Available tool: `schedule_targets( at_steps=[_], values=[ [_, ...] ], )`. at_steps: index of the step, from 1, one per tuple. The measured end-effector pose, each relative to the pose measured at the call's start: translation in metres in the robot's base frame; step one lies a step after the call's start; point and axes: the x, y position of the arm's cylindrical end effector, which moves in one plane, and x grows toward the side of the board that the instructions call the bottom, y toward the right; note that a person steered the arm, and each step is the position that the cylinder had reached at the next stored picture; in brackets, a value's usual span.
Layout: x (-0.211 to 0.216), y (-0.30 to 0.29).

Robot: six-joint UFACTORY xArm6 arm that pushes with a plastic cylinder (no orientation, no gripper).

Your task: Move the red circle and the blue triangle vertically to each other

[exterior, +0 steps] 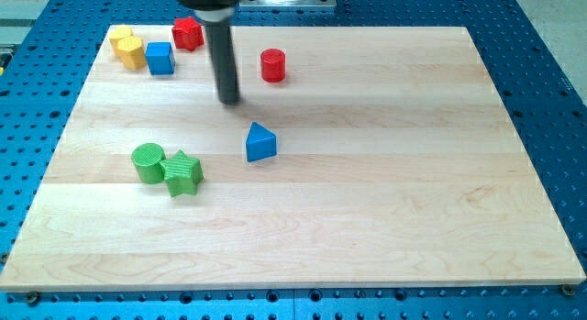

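Blue triangle [260, 143] (apex toward view's top) below red circle [272, 65]

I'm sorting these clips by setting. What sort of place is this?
Probably a robotics lab bench: a wooden board lies on a blue perforated metal table, my tip stands on it, and small toy blocks like the red circle and blue triangle are scattered about.

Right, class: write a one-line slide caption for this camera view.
My tip rests on the wooden board to the left of the red circle and the blue triangle, touching neither.
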Motion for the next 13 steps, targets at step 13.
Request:
schedule_targets(
  at_steps=[13],
  values=[
    [0.111,0.089]
  ],
)
